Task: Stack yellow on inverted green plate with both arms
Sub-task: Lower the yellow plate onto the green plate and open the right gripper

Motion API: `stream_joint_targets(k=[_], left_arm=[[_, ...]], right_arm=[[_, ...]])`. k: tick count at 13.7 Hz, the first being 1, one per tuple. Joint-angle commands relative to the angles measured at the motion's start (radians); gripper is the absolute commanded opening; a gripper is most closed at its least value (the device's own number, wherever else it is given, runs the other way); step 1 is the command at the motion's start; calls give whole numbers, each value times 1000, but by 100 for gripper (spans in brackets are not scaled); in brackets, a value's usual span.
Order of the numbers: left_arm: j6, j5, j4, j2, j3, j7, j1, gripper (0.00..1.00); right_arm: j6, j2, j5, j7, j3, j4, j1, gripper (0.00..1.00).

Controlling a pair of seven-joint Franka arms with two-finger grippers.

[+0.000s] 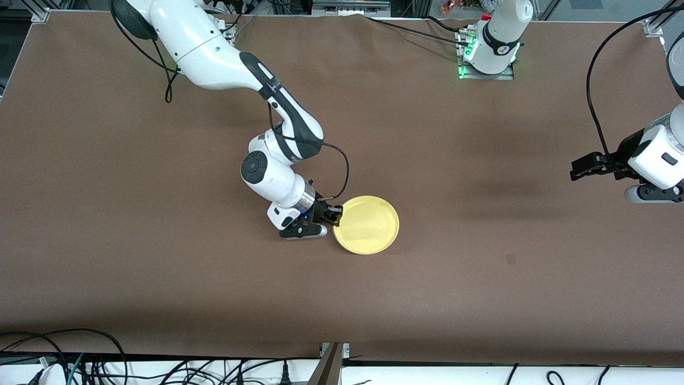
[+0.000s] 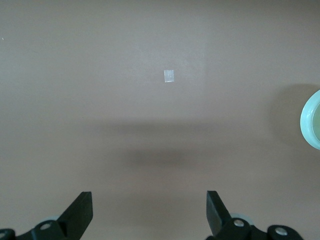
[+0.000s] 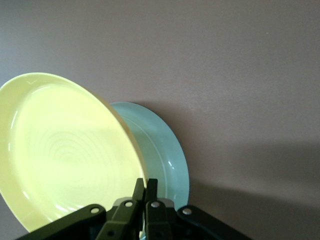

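Note:
The yellow plate (image 1: pixel 368 224) sits mid-table, right side up. My right gripper (image 1: pixel 335 214) is shut on its rim at the edge toward the right arm's end. In the right wrist view the gripper (image 3: pixel 145 183) pinches the yellow plate (image 3: pixel 65 155), and the pale green plate (image 3: pixel 165 150) lies right under it, showing past its edge. The front view hides the green plate beneath the yellow one. My left gripper (image 1: pixel 577 168) hangs open and empty over the left arm's end of the table. In the left wrist view (image 2: pixel 150 196) a pale green rim (image 2: pixel 306 120) shows at the frame's edge.
The brown table (image 1: pixel 160 267) bears a small pale tape mark (image 1: pixel 511 259), also in the left wrist view (image 2: pixel 169 75). Cables lie along the table's edge nearest the front camera (image 1: pixel 80 363).

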Motion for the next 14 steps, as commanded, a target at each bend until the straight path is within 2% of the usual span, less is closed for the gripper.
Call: stream_joint_targets(k=[1, 2, 4, 8, 9, 14], left_arm=[[-7, -19, 33, 16, 1, 23, 5, 100], [-7, -18, 33, 16, 1, 23, 5, 100], [-7, -19, 33, 16, 1, 25, 5, 100], [-7, -19, 33, 16, 0, 20, 0, 100], [-7, -21, 33, 16, 0, 20, 2, 100], [-7, -16, 33, 24, 0, 19, -1, 100]], right_arm=[[10, 31, -18, 21, -10, 26, 2, 62], [16, 31, -34, 4, -10, 29, -1, 100], [52, 9, -98, 10, -15, 26, 24, 100], [-6, -103, -107, 9, -80, -23, 19, 100], [-76, -140, -107, 9, -106, -26, 19, 100], [-547, -362, -118, -5, -319, -29, 19, 100]])
